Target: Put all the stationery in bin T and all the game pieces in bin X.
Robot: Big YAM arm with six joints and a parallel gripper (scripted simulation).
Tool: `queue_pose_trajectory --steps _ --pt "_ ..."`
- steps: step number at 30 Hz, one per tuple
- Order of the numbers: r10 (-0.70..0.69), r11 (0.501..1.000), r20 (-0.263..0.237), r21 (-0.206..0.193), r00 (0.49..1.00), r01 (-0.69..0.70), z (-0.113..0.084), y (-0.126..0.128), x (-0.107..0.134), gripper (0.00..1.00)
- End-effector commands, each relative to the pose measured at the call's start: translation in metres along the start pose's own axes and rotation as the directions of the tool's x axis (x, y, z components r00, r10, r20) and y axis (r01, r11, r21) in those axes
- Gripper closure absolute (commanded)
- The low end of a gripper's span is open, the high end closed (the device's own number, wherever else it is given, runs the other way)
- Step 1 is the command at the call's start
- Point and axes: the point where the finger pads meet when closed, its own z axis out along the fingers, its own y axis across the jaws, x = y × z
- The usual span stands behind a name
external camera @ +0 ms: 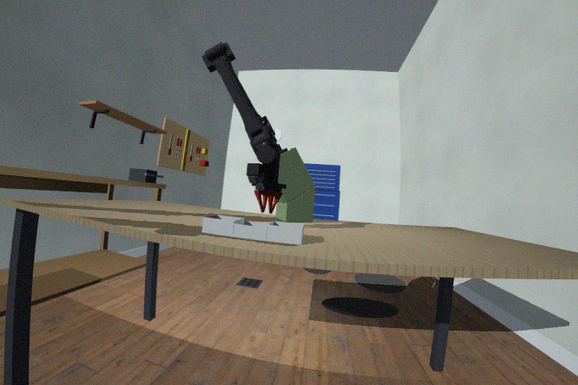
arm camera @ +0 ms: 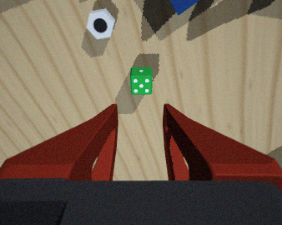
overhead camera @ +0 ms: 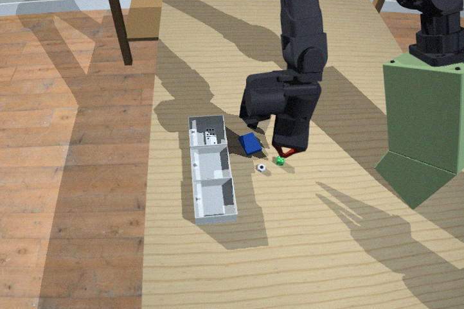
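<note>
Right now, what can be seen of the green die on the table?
The green die is a small bright green cube with white pips; the face turned toward the wrist camera shows five, and the narrow face above it shows one pip. It rests flat on the wooden table, partly in shadow. Nothing touches it: the white hex nut lies apart on one side, the blue block farther off. The gripper hangs above it, red fingers parted and empty, not yet around it.
</note>
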Motion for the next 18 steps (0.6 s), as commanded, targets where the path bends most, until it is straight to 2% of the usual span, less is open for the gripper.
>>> queue_pose_trajectory --steps 1,4,9,11,13,18 --pt "-0.013 1.000 0.007 -0.001 1.000 0.013 0.015 -0.001 -0.001 0.71" --pt "-0.013 1.000 0.007 -0.001 1.000 0.013 0.019 -0.001 -0.001 0.71" --pt "-0.013 1.000 0.006 0.000 1.000 0.013 0.040 -0.001 -0.003 0.71" --pt "-0.013 1.000 0.007 0.001 1.000 0.013 0.040 -0.001 -0.003 0.71" --pt "-0.025 1.000 -0.008 0.004 1.000 0.025 0.041 -0.004 0.008 0.71" --pt "-0.013 1.000 0.006 0.001 1.000 0.013 0.050 -0.001 -0.003 0.71"
